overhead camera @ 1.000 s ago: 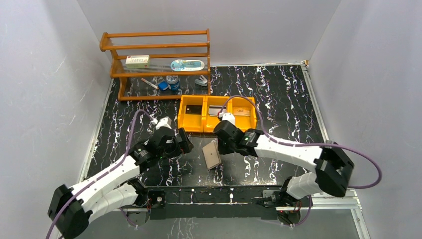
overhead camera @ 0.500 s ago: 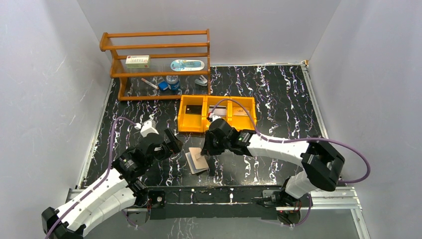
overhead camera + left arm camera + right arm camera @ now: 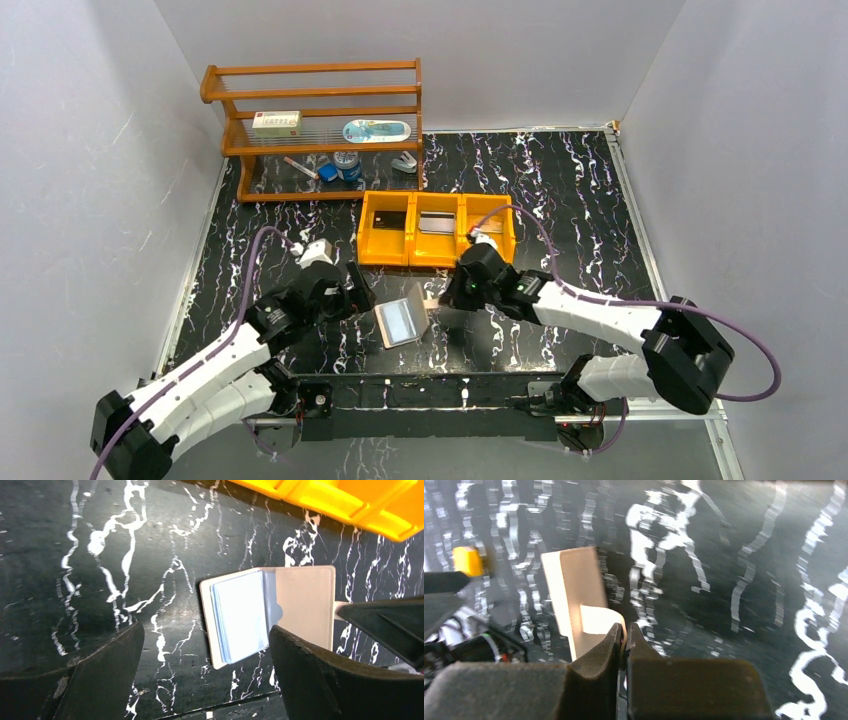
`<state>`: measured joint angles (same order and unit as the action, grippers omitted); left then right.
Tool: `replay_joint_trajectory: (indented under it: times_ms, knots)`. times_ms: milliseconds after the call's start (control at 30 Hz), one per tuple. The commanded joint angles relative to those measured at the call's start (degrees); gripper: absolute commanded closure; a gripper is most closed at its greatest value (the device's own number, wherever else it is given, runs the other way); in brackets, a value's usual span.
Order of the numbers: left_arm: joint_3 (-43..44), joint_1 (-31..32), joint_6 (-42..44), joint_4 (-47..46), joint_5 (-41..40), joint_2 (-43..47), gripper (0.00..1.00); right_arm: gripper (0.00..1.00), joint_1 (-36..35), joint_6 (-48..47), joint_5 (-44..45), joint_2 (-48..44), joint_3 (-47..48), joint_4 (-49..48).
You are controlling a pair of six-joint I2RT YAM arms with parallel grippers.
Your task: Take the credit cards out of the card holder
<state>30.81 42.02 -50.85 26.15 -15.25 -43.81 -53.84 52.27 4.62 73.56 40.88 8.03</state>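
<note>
The tan card holder [image 3: 402, 322] lies part-open, its right flap standing up, on the black marble table. Its bluish-clear sleeves [image 3: 240, 615] face up beside the beige flap [image 3: 306, 602]. I cannot tell whether any cards are in the sleeves. My right gripper [image 3: 441, 298] is shut on the holder's closure tab [image 3: 599, 620], at the holder's right edge. My left gripper [image 3: 206, 630] stands open just left of the holder [image 3: 270, 612], its fingers wide apart and touching nothing. A black credit card [image 3: 390, 220] and a grey one [image 3: 437, 222] lie in the orange tray.
The orange three-compartment tray [image 3: 412, 255] stands just behind the holder. A wooden rack [image 3: 315, 125] with small items stands at the back left. A metal rail [image 3: 480, 385] runs along the near table edge, close below the holder.
The holder went from tilted and half-shut to lying part-open with its right flap standing up, a little further left. My right gripper swung left, then drew back right with the tab. My left arm shifted beside it.
</note>
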Motion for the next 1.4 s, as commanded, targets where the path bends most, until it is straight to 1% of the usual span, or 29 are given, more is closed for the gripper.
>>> replay_joint_trajectory:
  times_ms: [0, 67, 133, 233, 400, 600, 767, 900, 1033, 1200, 1367]
  knots:
    - [2.2, -0.3, 5.5, -7.4, 9.5, -4.1, 0.08, 1.0, 2.2, 4.5, 1.3, -2.9, -6.9, -1.2]
    - [2.0, -0.3, 6.5, -10.5, 14.3, -6.3, 0.11, 1.0, 2.5, 5.4, 1.2, -3.7, -9.3, -1.8]
    - [2.0, -0.3, 7.0, -14.0, 17.7, -8.8, 0.13, 1.0, 2.6, 6.3, 0.4, -4.3, -11.2, -2.9]
    - [2.6, -0.3, 7.5, -16.9, 22.0, -12.8, 0.18, 1.0, 2.6, 7.1, -0.5, -4.5, -13.3, -4.9]
    - [4.1, -0.1, 9.1, -19.7, 28.8, -20.4, 0.23, 0.98, 2.6, 7.6, 0.3, -3.8, -14.6, -5.3]
    - [6.1, 0.2, 10.5, -21.5, 33.6, -28.1, 0.3, 0.97, 2.7, 8.2, 1.7, -4.2, -15.5, -5.5]
    - [8.0, 0.2, 11.0, -20.1, 33.2, -32.4, 0.34, 0.97, 2.7, 8.5, 2.4, -4.9, -15.6, -5.0]
    - [8.4, 0.2, 10.6, -18.7, 32.4, -34.2, 0.38, 0.96, 2.7, 8.5, 2.7, -5.5, -15.4, -4.7]
    - [8.4, 0.3, 10.6, -17.2, 31.4, -34.1, 0.39, 0.96, 2.7, 8.4, 2.7, -5.4, -15.1, -4.6]
    - [8.3, 0.3, 11.1, -15.7, 29.7, -31.9, 0.39, 0.95, 2.8, 8.1, 2.4, -4.7, -14.6, -4.7]
    - [8.7, 0.3, 11.0, -15.9, 30.4, -32.2, 0.39, 0.95, 2.8, 8.1, 2.4, -4.6, -14.3, -4.8]
